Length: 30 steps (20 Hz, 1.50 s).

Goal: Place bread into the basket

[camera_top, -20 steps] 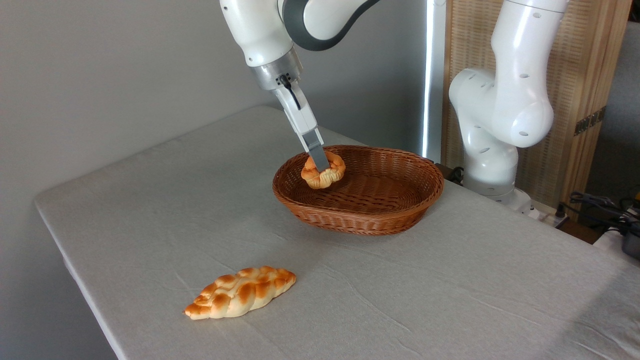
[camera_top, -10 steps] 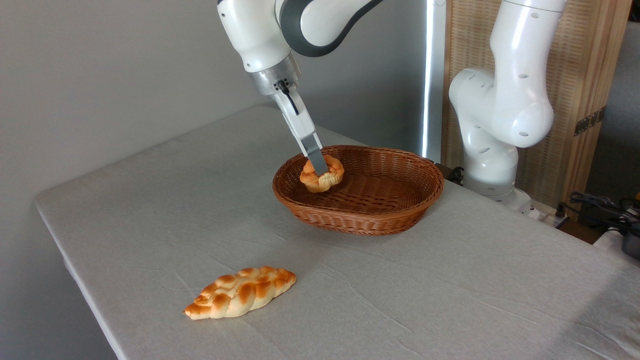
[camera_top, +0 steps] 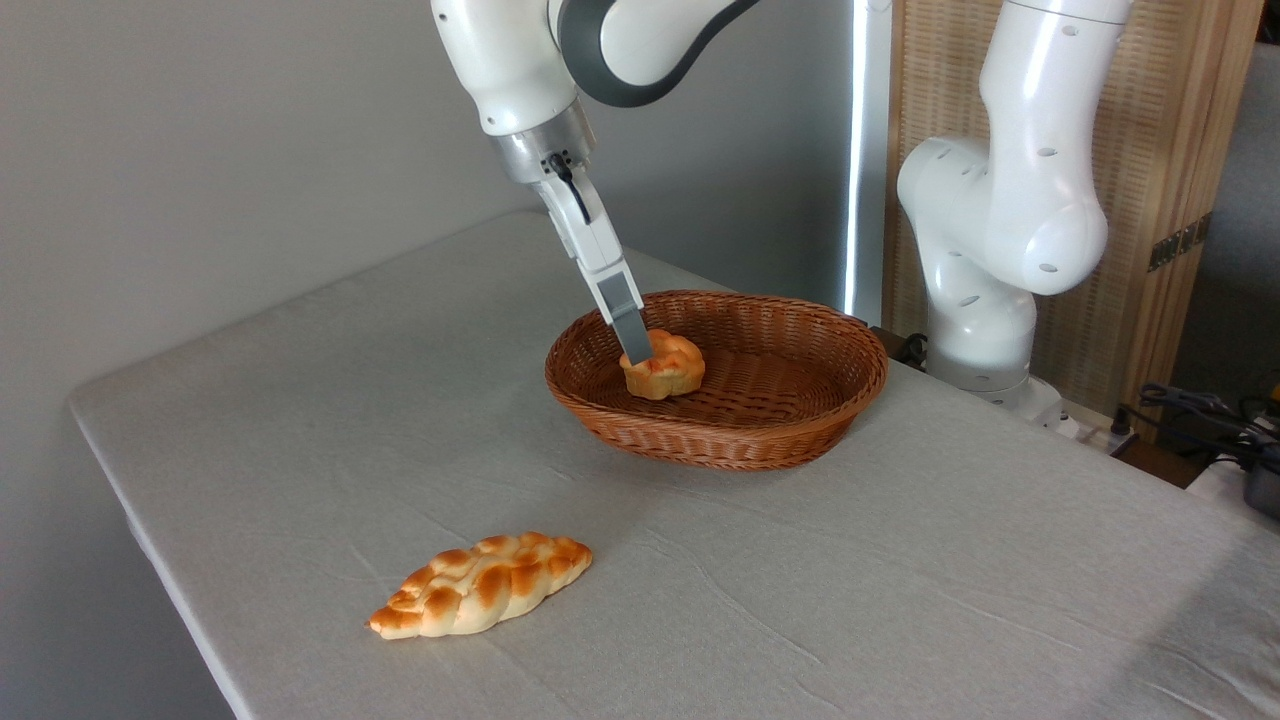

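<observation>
Gripper (camera_top: 637,350) tilted into basket (camera_top: 800,425), one finger visible, spread unclear. Bun (camera_top: 663,366): small, knotted, golden-orange top, paler base. Sits upright on basket floor, left half, just right of fingertip, touching or nearly. Loaf (camera_top: 480,585) on table (camera_top: 900,600), well apart.

Golden-orange bun (camera_top: 664,365) in brown woven wicker basket (camera_top: 760,440); braided loaf (camera_top: 480,585), orange-brown with pale sides, on grey cloth (camera_top: 900,600).
</observation>
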{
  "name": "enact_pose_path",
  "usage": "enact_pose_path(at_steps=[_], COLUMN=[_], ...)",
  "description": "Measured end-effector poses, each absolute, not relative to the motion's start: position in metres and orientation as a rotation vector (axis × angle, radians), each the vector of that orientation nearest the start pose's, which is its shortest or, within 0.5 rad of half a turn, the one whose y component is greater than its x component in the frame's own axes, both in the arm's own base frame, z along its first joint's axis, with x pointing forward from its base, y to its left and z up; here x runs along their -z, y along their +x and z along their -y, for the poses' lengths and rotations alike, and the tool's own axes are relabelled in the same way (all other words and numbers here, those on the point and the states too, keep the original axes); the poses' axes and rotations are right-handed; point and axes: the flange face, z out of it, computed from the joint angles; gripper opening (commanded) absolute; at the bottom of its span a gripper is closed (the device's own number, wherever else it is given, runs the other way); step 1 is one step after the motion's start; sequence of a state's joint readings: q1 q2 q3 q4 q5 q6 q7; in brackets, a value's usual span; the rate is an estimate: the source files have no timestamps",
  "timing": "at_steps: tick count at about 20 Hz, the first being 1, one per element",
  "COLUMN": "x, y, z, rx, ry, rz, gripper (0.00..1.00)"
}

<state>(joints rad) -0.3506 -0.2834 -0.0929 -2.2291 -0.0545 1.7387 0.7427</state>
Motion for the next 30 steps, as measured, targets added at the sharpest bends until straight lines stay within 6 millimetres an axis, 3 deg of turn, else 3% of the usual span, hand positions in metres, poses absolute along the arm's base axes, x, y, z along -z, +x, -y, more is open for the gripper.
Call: enact_pose_path(at_steps=[5, 9, 11, 14, 19, 27, 30], x=[-0.531, -0.604, -0.626, -0.634, -0.64, -0.625, -0.627], y=[0.432, 0.473, 0.498, 0.523, 0.531, 0.55, 0.551], z=[0.168, 0.112, 0.094, 0.081, 0.059, 0.066, 0.06], rx=[-0.096, 0.154, 0.222, 0.232, 0.137, 0.053, 0.044], ry=[-2.743, -2.864, -2.899, -2.921, -2.962, -2.963, -2.968], rz=[-1.637, -1.398, -1.298, -1.23, -1.173, -1.18, -1.166], gripper=[1.0, 1.0, 1.0, 1.0, 1.0, 1.0, 1.0])
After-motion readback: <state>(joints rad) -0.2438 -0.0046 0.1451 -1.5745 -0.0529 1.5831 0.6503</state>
